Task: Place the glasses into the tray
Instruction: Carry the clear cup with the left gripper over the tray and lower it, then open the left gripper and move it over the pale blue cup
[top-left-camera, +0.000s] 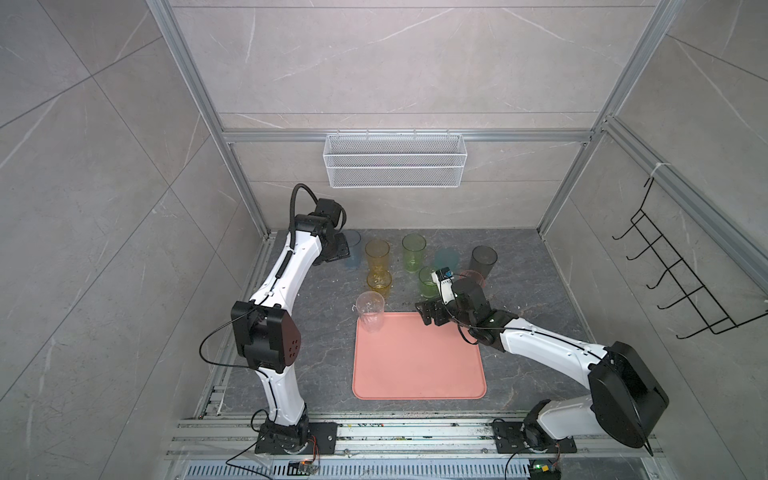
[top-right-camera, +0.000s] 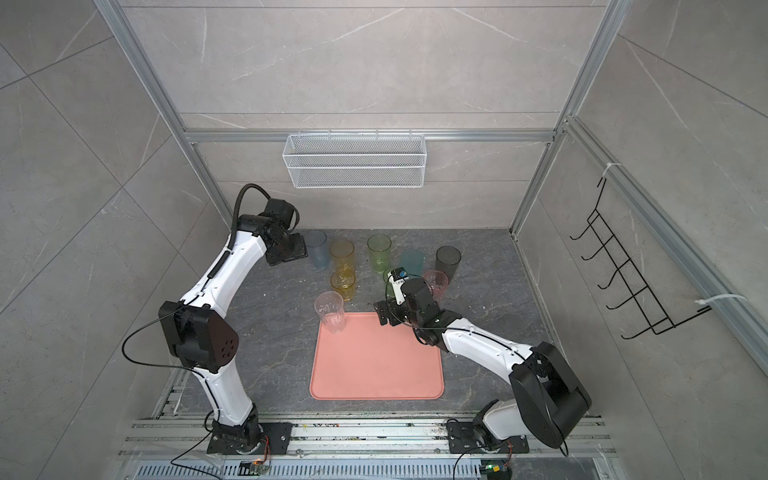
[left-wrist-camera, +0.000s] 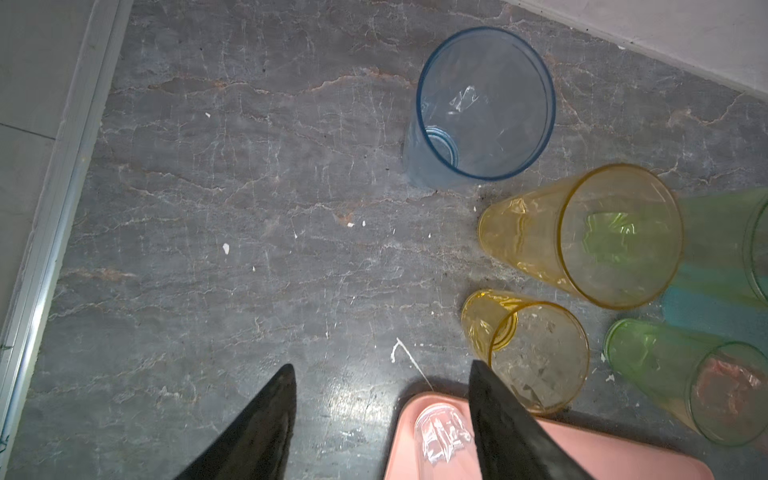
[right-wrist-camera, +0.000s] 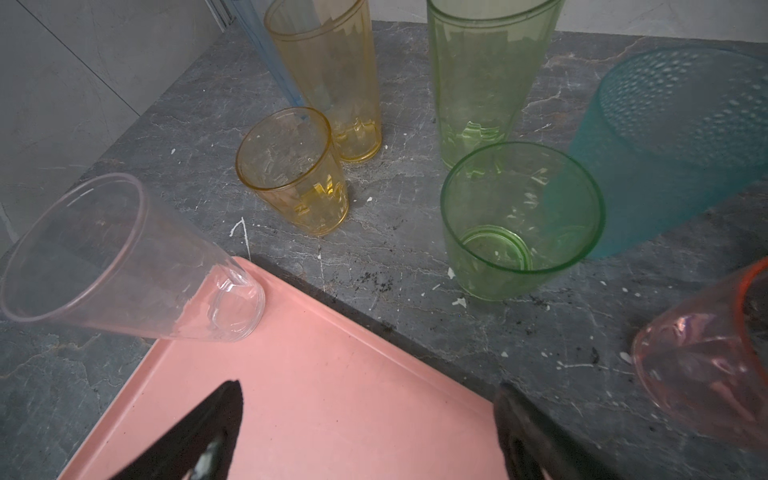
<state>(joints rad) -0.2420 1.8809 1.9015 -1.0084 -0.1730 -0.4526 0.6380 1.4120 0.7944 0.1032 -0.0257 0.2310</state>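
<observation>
The salmon-pink tray (top-left-camera: 419, 365) (top-right-camera: 376, 365) lies at the middle front of the table. One clear glass (top-left-camera: 370, 311) (right-wrist-camera: 124, 266) stands upright in its far left corner. Behind the tray stand the other glasses: blue (left-wrist-camera: 486, 104), tall amber (top-left-camera: 377, 253), short amber (top-left-camera: 379, 284), tall green (top-left-camera: 413, 251), short green (right-wrist-camera: 519, 220), teal (right-wrist-camera: 673, 141), smoky black (top-left-camera: 483, 259) and pink (right-wrist-camera: 706, 365). My left gripper (top-left-camera: 338, 249) (left-wrist-camera: 380, 370) hangs open and empty above the table, left of the blue glass. My right gripper (top-left-camera: 430, 318) (right-wrist-camera: 370, 388) is open and empty over the middle of the tray's far edge.
A white wire-mesh basket (top-left-camera: 395, 160) hangs on the back wall. A black wire hook rack (top-left-camera: 681, 274) is on the right wall. Aluminium frame posts stand at the table's back corners. White flecks dot the dark stone tabletop (left-wrist-camera: 208, 249).
</observation>
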